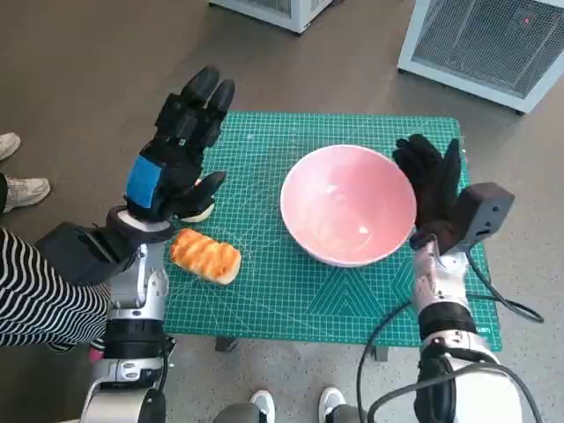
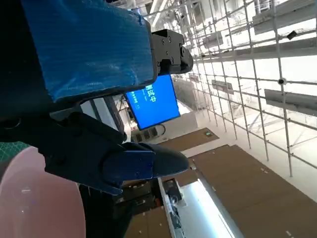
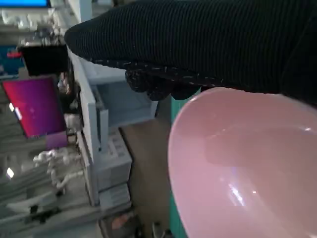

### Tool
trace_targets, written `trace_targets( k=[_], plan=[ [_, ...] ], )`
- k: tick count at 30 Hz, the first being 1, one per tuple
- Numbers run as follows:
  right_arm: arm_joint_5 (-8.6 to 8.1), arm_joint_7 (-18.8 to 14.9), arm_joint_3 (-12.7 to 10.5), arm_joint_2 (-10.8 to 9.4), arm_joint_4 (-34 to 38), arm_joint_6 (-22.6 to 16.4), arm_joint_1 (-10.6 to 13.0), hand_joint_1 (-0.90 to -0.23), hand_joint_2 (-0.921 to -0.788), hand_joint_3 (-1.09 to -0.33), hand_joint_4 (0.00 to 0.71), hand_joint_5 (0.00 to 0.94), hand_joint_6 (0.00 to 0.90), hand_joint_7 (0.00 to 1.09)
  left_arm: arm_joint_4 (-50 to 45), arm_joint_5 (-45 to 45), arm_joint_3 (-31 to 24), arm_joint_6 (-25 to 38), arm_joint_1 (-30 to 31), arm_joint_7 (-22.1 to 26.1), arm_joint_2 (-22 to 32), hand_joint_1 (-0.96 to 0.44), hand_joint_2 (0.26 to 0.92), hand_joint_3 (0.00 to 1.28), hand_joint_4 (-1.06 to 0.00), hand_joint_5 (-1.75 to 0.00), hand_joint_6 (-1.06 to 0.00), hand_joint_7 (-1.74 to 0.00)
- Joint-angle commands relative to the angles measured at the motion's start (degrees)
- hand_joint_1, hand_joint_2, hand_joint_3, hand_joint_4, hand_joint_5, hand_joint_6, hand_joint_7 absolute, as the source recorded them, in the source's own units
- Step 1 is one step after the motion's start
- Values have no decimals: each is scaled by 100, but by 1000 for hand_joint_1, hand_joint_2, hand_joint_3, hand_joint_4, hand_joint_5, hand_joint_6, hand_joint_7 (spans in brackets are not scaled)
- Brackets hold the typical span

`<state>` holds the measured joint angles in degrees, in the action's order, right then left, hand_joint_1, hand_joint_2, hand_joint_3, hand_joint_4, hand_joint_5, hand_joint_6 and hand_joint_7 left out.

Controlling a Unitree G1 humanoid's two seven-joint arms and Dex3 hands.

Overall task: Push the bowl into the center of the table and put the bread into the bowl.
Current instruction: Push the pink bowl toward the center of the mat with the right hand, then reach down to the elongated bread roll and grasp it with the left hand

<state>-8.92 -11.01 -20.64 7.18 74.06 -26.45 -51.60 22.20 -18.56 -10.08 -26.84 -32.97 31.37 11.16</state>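
Right robot hand (image 1: 432, 187) flat against bowl (image 1: 348, 204), fingers apart; left robot hand (image 1: 176, 150) spread, empty.

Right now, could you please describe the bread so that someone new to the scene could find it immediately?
Start at the green cutting mat covering the small table. On its near left part, just below the raised left hand, lies the bread, apart from the pink bowl to its right. It is the only golden-brown, glazed, oblong item there.

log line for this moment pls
left hand open above bread | right hand open beside bowl | bowl empty
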Motion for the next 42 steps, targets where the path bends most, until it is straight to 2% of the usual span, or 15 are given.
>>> trace_targets(
  k=[1, 6, 11, 15, 19, 25, 29, 32, 36, 42],
  plan=[
    [-28, -47, 3, -146, 92, 149, -26, -624, -921, -888, 68, 0, 35, 328, -90, -33, -64, -59, 90, -31, 59, -713, 921, 382, -112, -3, -31, -302],
    [-35, -41, -5, -226, 105, 191, -75, -623, -921, -889, 68, 1, 32, 325, -134, -10, -69, -78, 135, -71, 50, -709, 921, 379, -113, -3, -37, -290],
    [-47, -51, -22, -219, 106, 234, -118, -614, -921, -884, 71, 3, 35, 324, -168, 6, -67, -95, 173, -114, 59, -708, 921, 377, -114, -3, -42, -282],
    [-43, -78, -15, -127, 59, 222, -184, -604, -921, -886, 72, 3, 38, 323, -190, 13, -70, -87, 204, -143, 72, -707, 921, 377, -114, -2, -47, -275],
    [61, 11, 67, 7, -6, 85, -266, -617, -921, -892, 78, 5, 39, 323, -206, -2, -91, -64, 236, -165, 98, -711, 921, 377, -112, -1, -49, -267],
    [110, -33, 167, 160, -226, -468, -321, -663, -921, -871, 92, 10, 46, 333, -168, 27, -104, -118, 224, -205, 95, -715, 921, 379, -113, -1, -55, -256],
    [-40, -368, 163, 231, -570, -1046, -380, -685, -921, -832, 97, 10, 48, 347, -111, 63, -75, -150, 160, -237, 63, -712, 921, 380, -115, -2, -59, -249],
    [-113, -604, 190, 224, -816, -1393, -356, -662, -921, -815, 101, 10, 51, 361, -85, 63, -56, -153, 116, -235, 56, -707, 921, 383, -116, -2, -63, -241],
    [-132, -907, 340, 158, -1397, -1883, -205, -652, -921, -803, 117, 9, 26, 448, -88, 85, -19, -153, 50, -253, 45, -705, 921, 386, -118, -3, -67, -236],
    [-67, -1183, 688, 167, -2478, -2182, 141, -675, -921, -787, 141, 14, 2, 519, -63, 66, 34, -118, -82, -254, 21, -704, 921, 387, -120, -3, -69, -227]
  ],
)
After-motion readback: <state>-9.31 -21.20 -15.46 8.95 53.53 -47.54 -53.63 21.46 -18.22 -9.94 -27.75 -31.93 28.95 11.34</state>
